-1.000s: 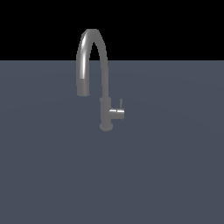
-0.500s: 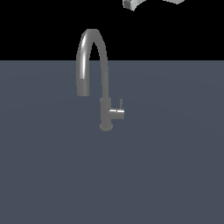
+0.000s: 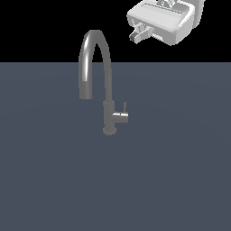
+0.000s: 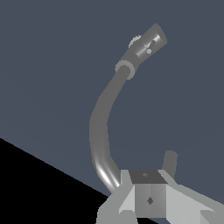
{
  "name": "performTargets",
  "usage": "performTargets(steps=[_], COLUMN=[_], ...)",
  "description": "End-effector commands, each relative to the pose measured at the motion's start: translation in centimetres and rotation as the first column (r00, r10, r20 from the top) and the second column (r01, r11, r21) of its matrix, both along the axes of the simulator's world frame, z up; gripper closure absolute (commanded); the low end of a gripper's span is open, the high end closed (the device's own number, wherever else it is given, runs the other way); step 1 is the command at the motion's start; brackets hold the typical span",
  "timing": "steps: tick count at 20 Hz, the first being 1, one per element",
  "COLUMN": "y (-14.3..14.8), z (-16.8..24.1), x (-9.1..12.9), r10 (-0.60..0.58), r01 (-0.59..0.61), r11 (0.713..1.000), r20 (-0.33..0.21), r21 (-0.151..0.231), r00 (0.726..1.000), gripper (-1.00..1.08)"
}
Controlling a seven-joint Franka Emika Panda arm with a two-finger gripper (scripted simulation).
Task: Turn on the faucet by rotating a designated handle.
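Observation:
The faucet (image 3: pixel 108 72) is a grey tap with a tall arched spout standing on the dark grey surface (image 3: pixel 54 180). The handle (image 3: pixel 125 107) is a thin upright rod on a short stub (image 3: pixel 121 117) that sticks out of the base toward the exterior view's right. My gripper (image 3: pixel 140 34) hangs high above and to the right of the faucet, apart from it, with its fingers together and holding nothing. In the wrist view the gripper (image 4: pixel 149 199) sits over the spout's arch (image 4: pixel 99 131), and the base with its stub (image 4: pixel 144 46) lies far below.
The white hand body (image 3: pixel 164 18) fills the exterior view's upper right corner. The flat grey surface runs around the faucet on all sides, with black background behind it.
The gripper was out of view one second ago. It has come in from the upper right and moved down and left, toward the faucet. The faucet has not moved.

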State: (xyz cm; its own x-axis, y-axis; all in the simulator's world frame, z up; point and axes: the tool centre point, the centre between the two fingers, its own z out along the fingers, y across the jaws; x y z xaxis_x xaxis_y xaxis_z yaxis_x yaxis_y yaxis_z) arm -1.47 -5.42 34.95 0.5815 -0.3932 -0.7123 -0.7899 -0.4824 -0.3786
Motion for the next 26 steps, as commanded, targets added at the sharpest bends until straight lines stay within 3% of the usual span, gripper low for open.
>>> performTargets(steps=[1, 8, 15, 20, 26], y=[-0.3, -0.9, -0.8, -0.2, 0.5], z=[-1.7, -7.2, -13.2, -16.9, -19.9], x=[1.1, 3.7, 5.5, 6.2, 6.6], r10=[-0.048, -0.172, -0.267, -0.304, -0.321], r01=[0.051, 0.211, 0.385, 0.489, 0.570], r11=[0.997, 0.958, 0.870, 0.797, 0.727], r20=[-0.046, -0.196, -0.363, -0.464, -0.545], r21=[0.054, 0.196, 0.309, 0.356, 0.382], r00=[0.998, 0.965, 0.893, 0.832, 0.775], gripper=[1.08, 1.08, 1.08, 1.08, 1.08])
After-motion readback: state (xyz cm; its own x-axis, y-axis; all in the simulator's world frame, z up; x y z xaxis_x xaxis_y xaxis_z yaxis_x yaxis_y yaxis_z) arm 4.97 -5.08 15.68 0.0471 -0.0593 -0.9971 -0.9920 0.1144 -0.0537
